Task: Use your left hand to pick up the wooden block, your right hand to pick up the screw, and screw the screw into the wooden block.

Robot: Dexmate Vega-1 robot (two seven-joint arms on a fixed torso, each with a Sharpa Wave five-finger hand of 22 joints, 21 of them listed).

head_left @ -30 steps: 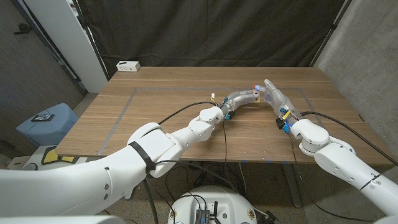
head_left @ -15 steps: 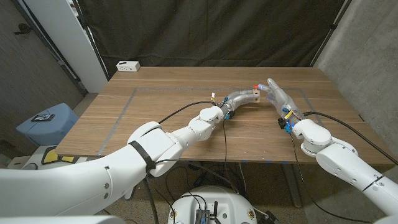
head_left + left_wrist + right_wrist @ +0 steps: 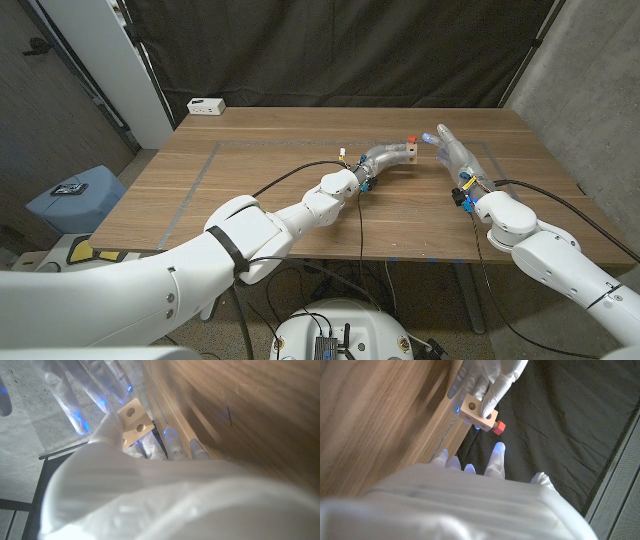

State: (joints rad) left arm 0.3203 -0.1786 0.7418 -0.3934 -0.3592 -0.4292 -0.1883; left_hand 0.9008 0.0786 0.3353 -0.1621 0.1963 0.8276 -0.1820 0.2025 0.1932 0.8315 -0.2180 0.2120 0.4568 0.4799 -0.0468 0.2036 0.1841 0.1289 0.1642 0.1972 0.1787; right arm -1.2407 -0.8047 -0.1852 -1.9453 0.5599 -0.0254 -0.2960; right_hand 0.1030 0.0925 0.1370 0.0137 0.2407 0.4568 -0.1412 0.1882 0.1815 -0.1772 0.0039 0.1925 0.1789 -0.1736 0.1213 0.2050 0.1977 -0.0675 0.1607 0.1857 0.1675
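My left hand (image 3: 385, 157) holds the pale wooden block (image 3: 404, 152) just above the table, right of centre. The red screw (image 3: 411, 138) sticks out of the block's top. My right hand (image 3: 450, 149) hovers a little to the block's right, fingers spread, touching neither block nor screw. In the right wrist view the left hand (image 3: 487, 375) grips the block (image 3: 475, 411), the red screw head (image 3: 499, 427) juts from its side, and my right hand's fingertips (image 3: 496, 451) stay short of it. The left wrist view shows the block (image 3: 131, 424) with round holes and the right hand's fingers (image 3: 75, 405) beyond it.
A small white box (image 3: 206, 105) sits at the table's back left corner. A grey tape outline (image 3: 213, 152) marks a rectangle on the wooden table (image 3: 260, 140). A blue container (image 3: 78, 198) stands on the floor off the table's left. Cables trail from both wrists.
My right hand has drawn back to the right, away from the block, and no longer touches the screw. The red screw now shows standing in the block. The left hand has held still.
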